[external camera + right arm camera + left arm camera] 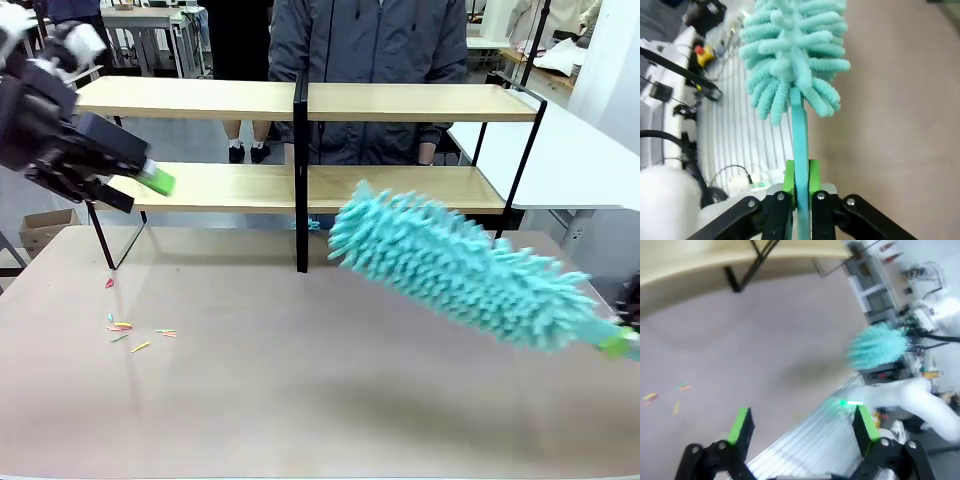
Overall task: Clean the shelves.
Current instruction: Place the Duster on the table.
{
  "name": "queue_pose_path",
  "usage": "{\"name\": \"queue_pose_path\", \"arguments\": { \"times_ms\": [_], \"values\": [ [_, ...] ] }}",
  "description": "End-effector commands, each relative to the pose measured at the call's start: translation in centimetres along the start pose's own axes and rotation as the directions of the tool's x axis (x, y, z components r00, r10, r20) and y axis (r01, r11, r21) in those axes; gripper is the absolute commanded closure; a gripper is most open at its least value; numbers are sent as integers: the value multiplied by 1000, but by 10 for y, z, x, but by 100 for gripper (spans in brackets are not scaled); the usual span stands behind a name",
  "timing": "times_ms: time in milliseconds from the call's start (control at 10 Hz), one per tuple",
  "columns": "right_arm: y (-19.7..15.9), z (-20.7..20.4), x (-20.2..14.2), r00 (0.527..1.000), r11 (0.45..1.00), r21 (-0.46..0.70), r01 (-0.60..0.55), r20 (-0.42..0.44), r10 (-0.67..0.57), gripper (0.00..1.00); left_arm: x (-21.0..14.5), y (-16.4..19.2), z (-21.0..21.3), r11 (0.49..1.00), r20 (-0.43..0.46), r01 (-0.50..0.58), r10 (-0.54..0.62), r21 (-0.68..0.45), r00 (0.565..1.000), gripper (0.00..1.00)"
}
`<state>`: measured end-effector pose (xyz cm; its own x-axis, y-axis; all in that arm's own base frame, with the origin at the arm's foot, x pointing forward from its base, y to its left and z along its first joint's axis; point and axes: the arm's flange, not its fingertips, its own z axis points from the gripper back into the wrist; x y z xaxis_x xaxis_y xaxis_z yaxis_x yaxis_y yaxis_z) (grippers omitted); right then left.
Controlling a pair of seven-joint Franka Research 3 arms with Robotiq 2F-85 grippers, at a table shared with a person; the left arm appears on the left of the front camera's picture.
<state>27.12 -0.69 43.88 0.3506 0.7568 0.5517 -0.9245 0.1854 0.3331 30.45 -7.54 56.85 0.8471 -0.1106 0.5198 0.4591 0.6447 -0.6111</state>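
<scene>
Holding fluffy teal microfibre duster (465, 265) by its handle, right gripper (800, 181) clamps tight, head near wide two-tier light-wood shelves w/ black frame (300, 185) at table's far side. Left gripper (802, 427) gapes, empty. Next: prob. lower duster to table and let go.

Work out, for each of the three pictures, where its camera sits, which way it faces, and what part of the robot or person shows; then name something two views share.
Front view: fixed on the robot's side, facing across the table to the shelves and a standing person; left gripper shows.
Left wrist view: on the left wrist, looking down past its open green fingers at the table.
Right wrist view: on the right wrist, along the right gripper shut on the duster.
Shared: the duster appears in all three.
</scene>
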Motion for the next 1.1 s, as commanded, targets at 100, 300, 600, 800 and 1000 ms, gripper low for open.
{"name": "queue_pose_path", "arguments": {
  "times_ms": [100,300,600,800,1000],
  "values": [
    [-18,-97,15,984,988,-104,-112,-153,95,88,-110,128,24,835,74,-243,319,-493,945,0],
    [-45,-119,25,963,985,-98,-139,-246,112,88,-116,160,-5,782,-20,-360,408,-509,913,0],
    [-65,-118,36,944,980,-70,-188,-289,161,88,-56,169,73,814,69,-256,339,-521,938,0],
    [-69,-113,40,942,980,-51,-193,-290,170,88,-56,169,73,814,69,-256,339,-521,938,0],
    [-86,-88,40,947,991,-44,-123,-304,104,29,-56,169,73,814,69,-256,339,-521,938,0]
  ]
}}
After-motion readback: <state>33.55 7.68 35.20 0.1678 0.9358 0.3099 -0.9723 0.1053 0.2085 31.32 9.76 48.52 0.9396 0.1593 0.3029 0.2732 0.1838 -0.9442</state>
